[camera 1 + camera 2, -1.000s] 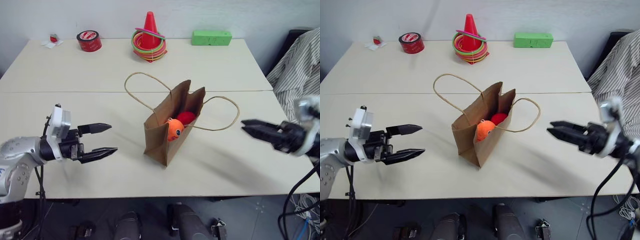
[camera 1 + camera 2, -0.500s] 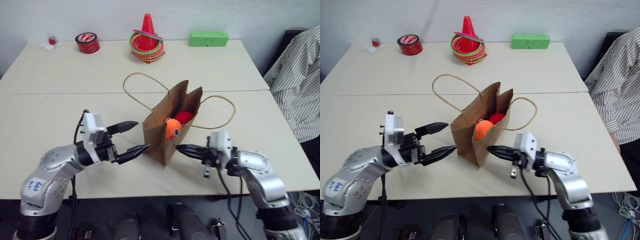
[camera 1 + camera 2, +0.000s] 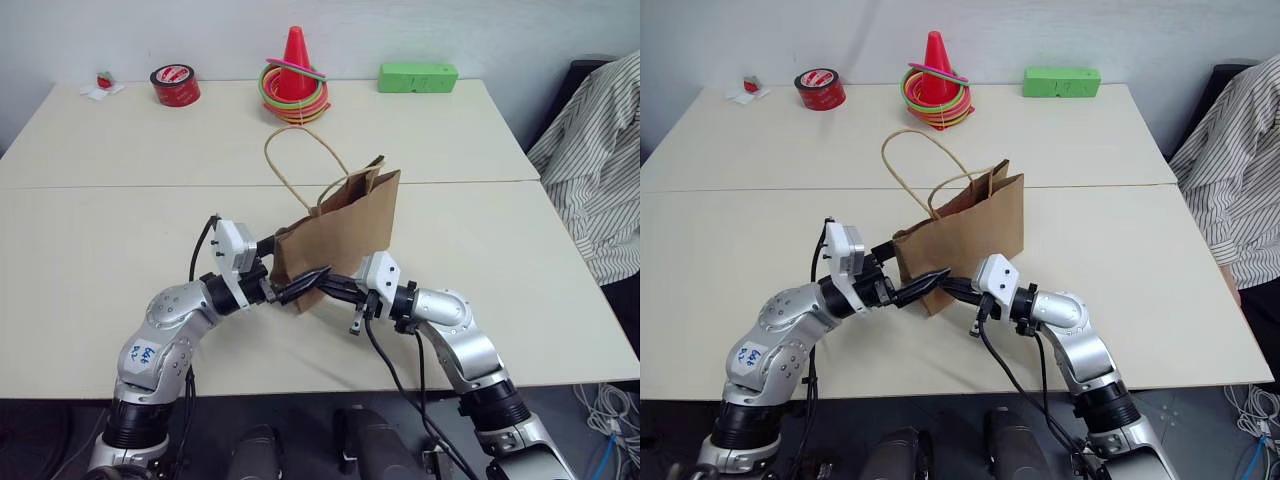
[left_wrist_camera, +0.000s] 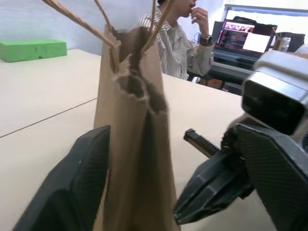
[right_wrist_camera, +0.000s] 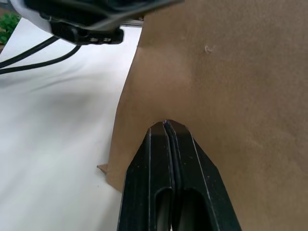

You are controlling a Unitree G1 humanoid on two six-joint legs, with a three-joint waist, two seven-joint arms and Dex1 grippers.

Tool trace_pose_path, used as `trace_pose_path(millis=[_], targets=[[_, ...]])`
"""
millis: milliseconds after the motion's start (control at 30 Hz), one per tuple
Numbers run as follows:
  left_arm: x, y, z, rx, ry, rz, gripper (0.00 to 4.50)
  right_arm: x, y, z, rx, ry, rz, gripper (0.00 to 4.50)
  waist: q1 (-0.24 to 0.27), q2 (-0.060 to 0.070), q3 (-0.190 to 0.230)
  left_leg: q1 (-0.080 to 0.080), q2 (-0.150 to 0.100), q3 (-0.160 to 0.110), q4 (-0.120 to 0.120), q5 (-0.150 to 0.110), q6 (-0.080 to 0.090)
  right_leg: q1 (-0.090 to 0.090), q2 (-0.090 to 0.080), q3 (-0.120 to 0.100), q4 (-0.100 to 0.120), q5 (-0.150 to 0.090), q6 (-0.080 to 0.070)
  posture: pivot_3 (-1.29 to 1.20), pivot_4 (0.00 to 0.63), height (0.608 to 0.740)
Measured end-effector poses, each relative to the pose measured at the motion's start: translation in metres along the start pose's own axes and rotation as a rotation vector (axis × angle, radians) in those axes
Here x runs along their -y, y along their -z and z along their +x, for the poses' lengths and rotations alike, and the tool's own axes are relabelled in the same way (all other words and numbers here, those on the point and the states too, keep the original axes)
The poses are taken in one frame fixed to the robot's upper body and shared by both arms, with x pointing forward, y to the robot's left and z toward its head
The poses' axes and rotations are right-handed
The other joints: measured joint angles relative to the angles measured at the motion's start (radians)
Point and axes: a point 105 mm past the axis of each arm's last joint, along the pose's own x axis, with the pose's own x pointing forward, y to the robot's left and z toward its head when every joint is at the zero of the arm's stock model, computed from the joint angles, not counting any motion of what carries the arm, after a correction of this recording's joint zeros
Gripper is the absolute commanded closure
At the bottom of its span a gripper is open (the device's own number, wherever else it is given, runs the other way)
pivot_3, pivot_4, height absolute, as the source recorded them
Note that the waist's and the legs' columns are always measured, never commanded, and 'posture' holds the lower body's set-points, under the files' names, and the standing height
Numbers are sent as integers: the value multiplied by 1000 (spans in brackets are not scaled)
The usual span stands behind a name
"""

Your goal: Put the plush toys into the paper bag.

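The brown paper bag [image 3: 345, 235] stands upright near the table's front middle, its mouth pressed nearly flat and both cord handles [image 3: 290, 160] looped upward. The plush toys are hidden from view. My left gripper [image 3: 288, 268] straddles the bag's near left corner, one finger [image 4: 77, 187] on each side of the paper, the right one clear of it. From the right, my right gripper [image 3: 322, 281] points at the bag, shut, with its joined tips [image 5: 165, 124] pressed against the bag's flat side [image 5: 231, 72] low down.
Along the table's far edge stand a red tape roll [image 3: 175, 84], a red cone with coloured rings [image 3: 296, 75] and a green block [image 3: 418, 76]. A person in a striped shirt [image 3: 595, 170] sits beyond the table's right edge.
Both grippers have closed in on the bag from either side. The bag has gone from gaping open to upright and flattened, with its handles raised, and the orange and red toys no longer show.
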Motion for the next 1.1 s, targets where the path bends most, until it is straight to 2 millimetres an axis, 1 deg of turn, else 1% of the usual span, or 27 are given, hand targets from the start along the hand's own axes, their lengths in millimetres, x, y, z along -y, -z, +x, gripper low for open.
trace_pose_path(millis=[200,267,333,367,433,467,500,567,633,700,733,767,833,900,933,1033,1100], targets=[[-4,6,3,-17,9,-33,3225,-7,7,-19,-33,-17,12,4500,1,0,0,0,0,0,0,0,0,0,0,0,0,0,0,0,150,740],[-6,5,4,-22,21,-66,3871,-14,7,-32,-46,-45,16,4500,3,0,0,0,0,0,0,0,1,1,0,-1,-1,0,0,0,150,740],[-6,5,5,-33,76,-129,4470,-24,6,-53,-64,-77,43,4500,13,0,0,-1,0,-1,0,-1,1,1,-1,-1,-2,0,0,0,150,740],[-4,4,4,-41,119,-152,4470,-28,5,-66,-73,-75,59,4500,17,0,0,-1,0,-1,0,-1,1,1,-1,-1,-3,0,0,0,150,740],[-2,0,3,-59,213,-161,4470,-30,5,-91,-108,-50,63,4500,23,0,0,-1,-1,-1,1,-1,1,2,0,-2,-3,0,1,0,150,740],[-2,-3,-1,-83,287,-151,4470,-29,6,-110,-146,-28,55,4500,26,0,0,0,-1,-1,1,-1,1,3,0,-2,-3,0,1,0,150,740],[-3,-6,-7,-113,345,-134,4470,-25,5,-128,-181,0,44,4500,25,0,0,1,-1,-1,0,-1,1,4,0,-2,-5,0,1,0,150,740],[-3,-12,-16,-132,465,-104,4470,-16,-1,-154,-225,51,1,4500,23,0,0,5,-1,1,-1,-1,1,7,1,0,-5,0,1,0,150,740],[0,-15,-22,-145,599,-61,4470,-10,-8,-172,-250,84,-32,4500,20,0,0,7,0,2,-1,-1,0,9,3,0,-6,0,1,0,150,740],[-7,-12,-28,-201,679,3,4470,-8,-10,-186,-282,102,-57,4500,23,0,0,8,-3,2,-2,-1,0,9,8,3,-7,0,0,0,150,740],[-17,-9,-30,-236,675,40,4470,-7,-10,-192,-289,114,-61,4500,24,0,0,9,-2,2,-1,-1,0,10,10,4,-7,1,0,0,150,740],[-32,-6,-29,-265,629,81,4470,-6,-9,-196,-292,126,-65,4500,25,0,0,9,-1,1,-1,-1,0,11,11,4,-8,1,0,0,150,740],[-47,-4,-28,-278,584,130,4470,-4,-9,-198,-282,147,-78,4500,22,0,0,10,2,2,-2,-4,2,11,11,6,-8,1,0,0,150,740],[-53,-2,-28,-290,568,157,4062,1,-10,-196,-247,195,-80,4132,19,0,0,10,3,2,-2,-4,0,11,11,7,-8,1,0,0,150,740],[-53,0,-30,-298,563,156,3830,2,-10,-195,-231,212,-77,3861,18,0,0,10,4,2,-2,-4,-1,11,11,8,-8,1,0,0,150,740],[-51,5,-41,-330,556,152,2929,3,-12,-195,-222,216,-80,2854,17,1,0,10,4,3,-2,-4,-1,10,11,9,-8,1,0,0,150,740],[-45,8,-55,-352,549,139,2275,3,-12,-194,-215,214,-64,2099,17,0,0,10,5,3,-2,-4,-1,9,10,9,-7,1,0,0,150,740]])
